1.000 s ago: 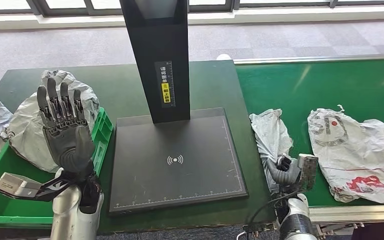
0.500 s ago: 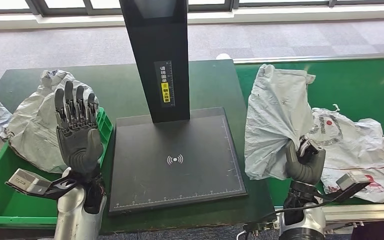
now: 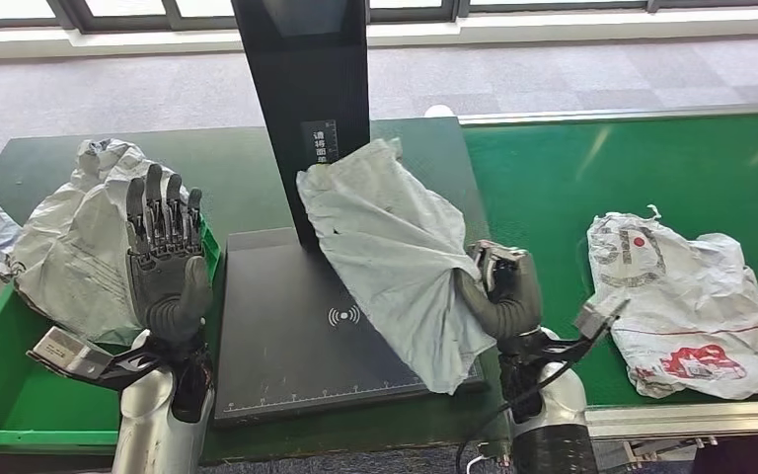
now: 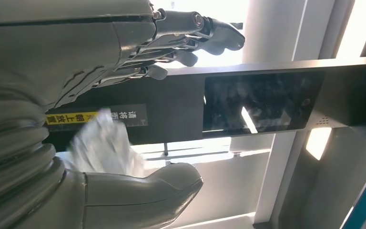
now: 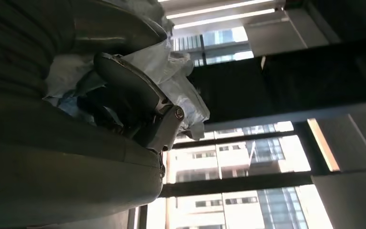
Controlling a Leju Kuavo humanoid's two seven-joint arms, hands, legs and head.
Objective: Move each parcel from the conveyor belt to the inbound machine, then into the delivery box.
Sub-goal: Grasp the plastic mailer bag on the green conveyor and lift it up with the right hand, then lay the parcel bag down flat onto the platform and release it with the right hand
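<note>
Right robot hand grips a grey bag that covers part of the scanner pad; left robot hand is up, fingers spread, empty.

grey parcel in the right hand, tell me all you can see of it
The grey parcel is a soft, crumpled plastic mailer bag, pale grey, with no print showing. The right hand grips it at one edge. It is held up, slanting above the scanner plate, its top corner in front of the black post. The low end hangs at the plate's front edge; contact there is unclear.
</note>
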